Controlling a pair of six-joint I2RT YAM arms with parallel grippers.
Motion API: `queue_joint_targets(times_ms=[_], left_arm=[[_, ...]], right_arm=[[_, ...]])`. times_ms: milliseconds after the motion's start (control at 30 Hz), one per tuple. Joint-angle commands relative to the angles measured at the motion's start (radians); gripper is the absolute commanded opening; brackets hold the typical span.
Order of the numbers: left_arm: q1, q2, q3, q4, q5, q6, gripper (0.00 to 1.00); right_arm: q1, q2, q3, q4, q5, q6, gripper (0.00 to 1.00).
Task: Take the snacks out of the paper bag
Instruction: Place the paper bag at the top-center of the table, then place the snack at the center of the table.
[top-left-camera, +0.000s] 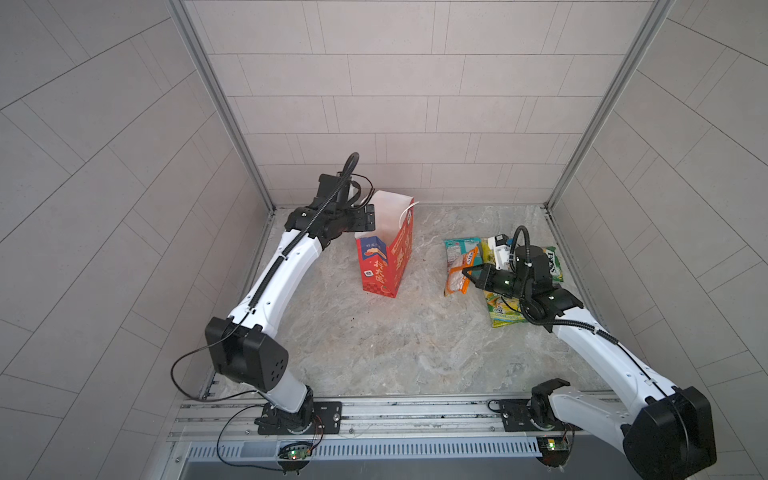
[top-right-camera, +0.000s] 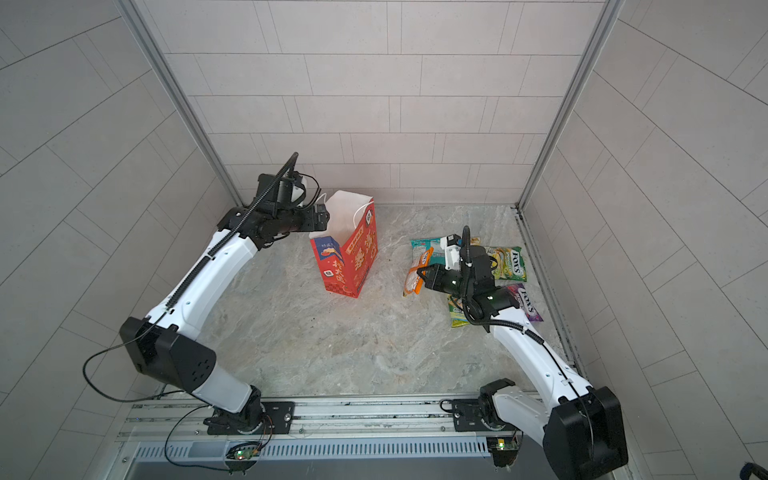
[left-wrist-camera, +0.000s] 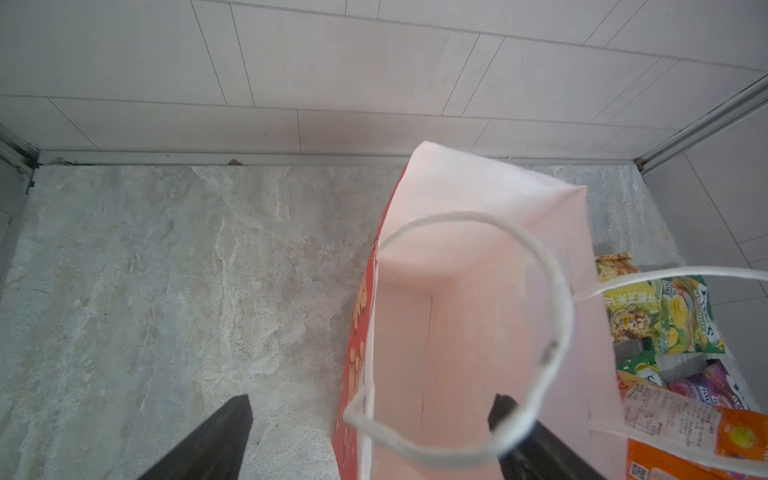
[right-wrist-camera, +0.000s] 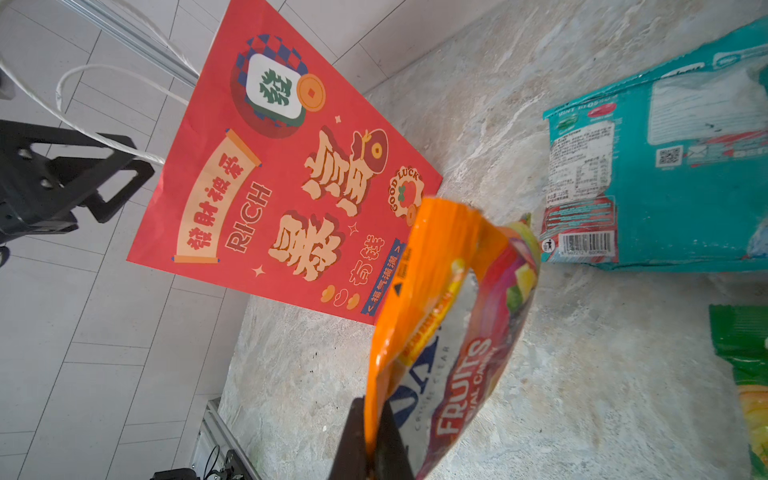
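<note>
The red paper bag (right-wrist-camera: 270, 174) reads "RICH" and "GOOD LUCK" among gold Chinese characters, the orange packet (right-wrist-camera: 436, 332) shows "FRUITS", and in a top view "FOX'S" stands on the green-yellow packet (top-right-camera: 509, 262) and the purple packet (top-right-camera: 525, 301).

Your top views looked steeply down from high above the front edge toward the back wall (top-left-camera: 415, 104), both taking in the whole table (top-right-camera: 332, 340). Your left wrist camera sat close above the open mouth of the paper bag (left-wrist-camera: 478, 332); your right wrist camera faced its red side from low and near. Both wrist views shared the bag and the orange packet (right-wrist-camera: 436, 311).
</note>
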Motion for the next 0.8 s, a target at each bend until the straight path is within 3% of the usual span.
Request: queue_joint_targets(times_ms=[0,167,300,400,533,767], left_arm=[[0.005,-0.161,-0.102,0.059,-0.027,-0.009,0.94],[-0.018,-0.499,-0.449,0.304,0.060,-0.028,0.86],[-0.054,-0.774,-0.700,0.397,0.135,0.003,0.82],[-0.078,-0.946,-0.888,0.437,0.198,-0.017,0.80],[-0.095,-1.086,-1.111,0.462,0.173,-0.070,0.81],[-0.097,-1.213,-1.333,0.616,0.044,-0.081,0.81]], right_arm=[[0.008,-0.002,0.004,0.052,-0.027,-0.036,0.00],[0.055,0.013,0.025,-0.024,-0.089,-0.138,0.00],[0.129,0.042,0.046,-0.098,-0.098,-0.221,0.00],[0.149,0.085,0.038,-0.076,-0.170,-0.222,0.00],[0.150,0.155,0.035,-0.139,-0.146,-0.273,0.00],[0.148,0.225,0.051,-0.341,0.103,-0.346,0.00]])
